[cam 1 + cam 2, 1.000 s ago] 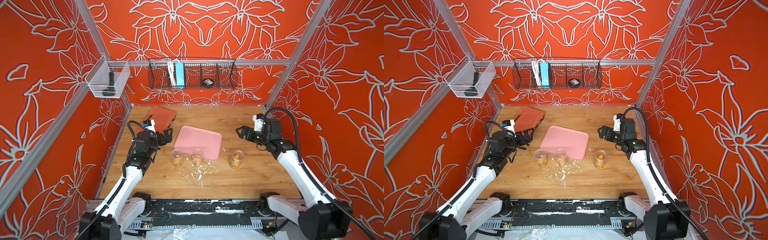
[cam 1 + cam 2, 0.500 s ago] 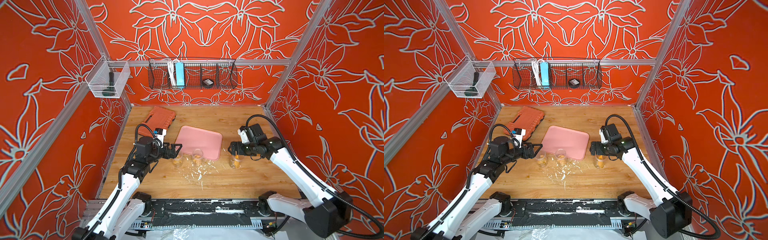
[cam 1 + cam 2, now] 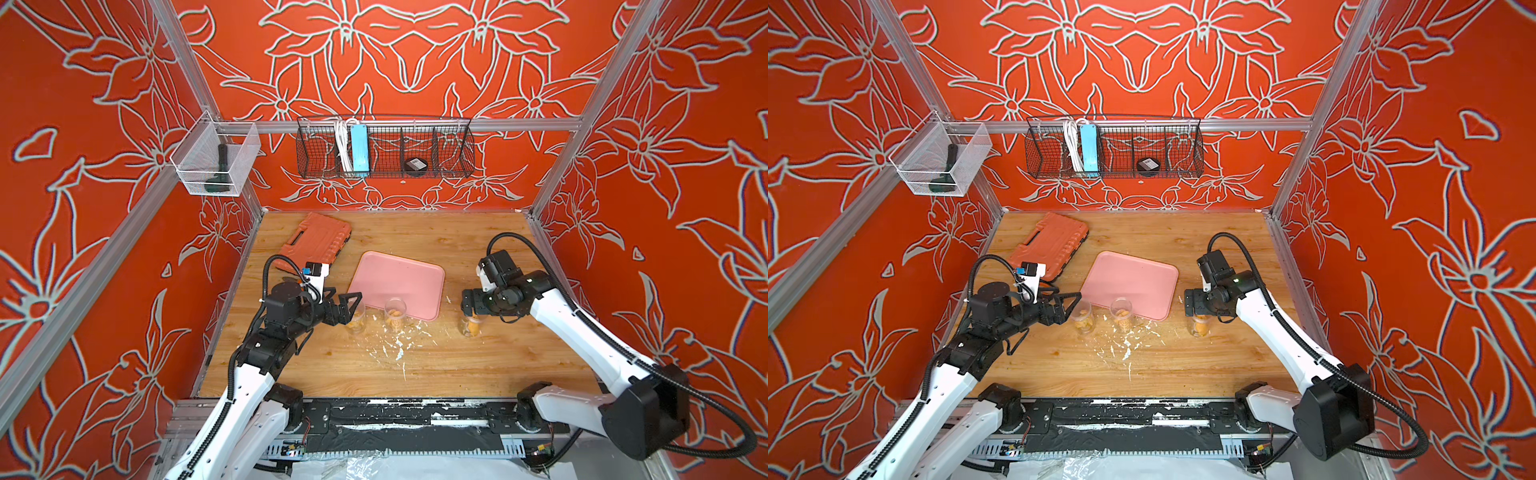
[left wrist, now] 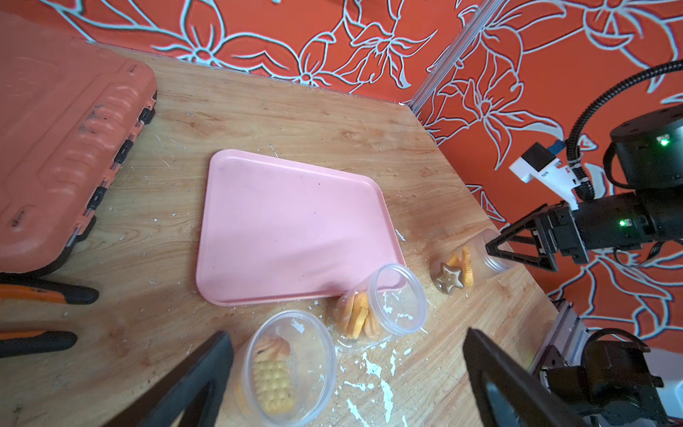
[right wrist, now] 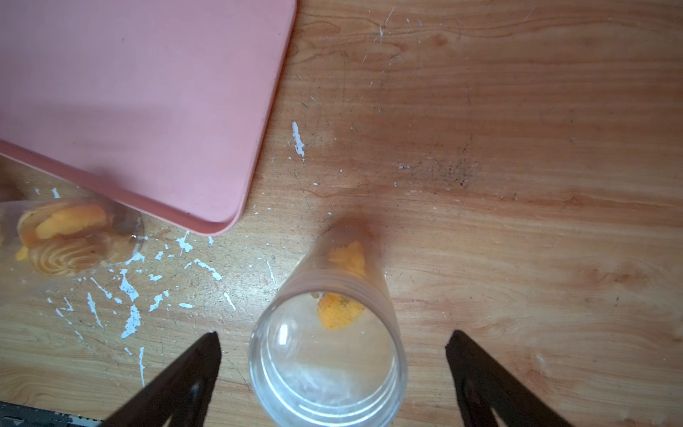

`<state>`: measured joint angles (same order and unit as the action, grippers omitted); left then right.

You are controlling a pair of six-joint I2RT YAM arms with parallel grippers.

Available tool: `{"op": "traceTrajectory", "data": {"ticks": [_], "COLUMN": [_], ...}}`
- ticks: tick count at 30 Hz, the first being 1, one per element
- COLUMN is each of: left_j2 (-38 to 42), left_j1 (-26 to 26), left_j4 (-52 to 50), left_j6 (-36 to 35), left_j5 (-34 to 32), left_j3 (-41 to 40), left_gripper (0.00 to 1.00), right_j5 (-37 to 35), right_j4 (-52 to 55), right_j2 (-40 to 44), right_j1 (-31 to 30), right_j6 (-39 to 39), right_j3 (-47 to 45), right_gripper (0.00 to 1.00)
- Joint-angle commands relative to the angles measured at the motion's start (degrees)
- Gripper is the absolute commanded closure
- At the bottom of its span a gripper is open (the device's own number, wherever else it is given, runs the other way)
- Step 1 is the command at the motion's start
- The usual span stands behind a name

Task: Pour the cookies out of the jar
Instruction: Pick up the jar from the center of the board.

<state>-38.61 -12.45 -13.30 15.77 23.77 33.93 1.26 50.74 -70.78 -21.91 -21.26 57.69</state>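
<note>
Three clear open jars stand in a row at the near edge of the pink tray (image 3: 399,278), each holding yellow-orange cookies (image 4: 273,380). My left gripper (image 3: 351,309) is open and raised above and beside the left jar (image 3: 355,323). In the left wrist view that jar (image 4: 292,366) sits close to one finger (image 4: 199,377), with no contact visible. My right gripper (image 3: 469,305) hangs open over the right jar (image 3: 471,326). In the right wrist view this jar (image 5: 329,351) stands between the spread fingers (image 5: 192,373), apart from both. The middle jar (image 3: 395,316) stands untouched.
An orange tool case (image 3: 318,241) lies at the back left, with orange-handled pliers (image 4: 40,292) beside it. White flecks (image 3: 395,345) litter the wood in front of the jars. A wire basket (image 3: 384,147) hangs on the back wall.
Both arms have swung in from the table's sides to the jars. The left gripper reached the left jar, and the right gripper came down over the right jar, its jaws a little wider.
</note>
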Motion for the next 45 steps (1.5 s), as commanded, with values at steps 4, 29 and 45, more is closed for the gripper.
{"op": "traceTrajectory", "data": {"ticks": [4, 29, 45], "left_j2": [1.0, 1.4, 1.5], "left_j1": [-0.3, -0.5, -0.6], "left_j4": [-0.4, 0.7, 0.8], "left_j6": [-0.4, 0.0, 0.2], "left_j5": [-1.3, -0.5, -0.7], "left_j3": [-0.4, -1.2, -1.5], "left_gripper": [0.02, 0.02, 0.02], "right_j5": [-0.9, -3.4, -2.3], "right_j4": [0.4, 1.5, 2.3], "right_j2": [-4.1, -8.3, -8.2], "right_j1": [-0.6, -1.6, -1.7], "right_j6": [1.3, 1.8, 1.9], "right_j3": [0.1, 1.0, 0.9], "right_gripper": [0.03, 0.03, 0.11]}}
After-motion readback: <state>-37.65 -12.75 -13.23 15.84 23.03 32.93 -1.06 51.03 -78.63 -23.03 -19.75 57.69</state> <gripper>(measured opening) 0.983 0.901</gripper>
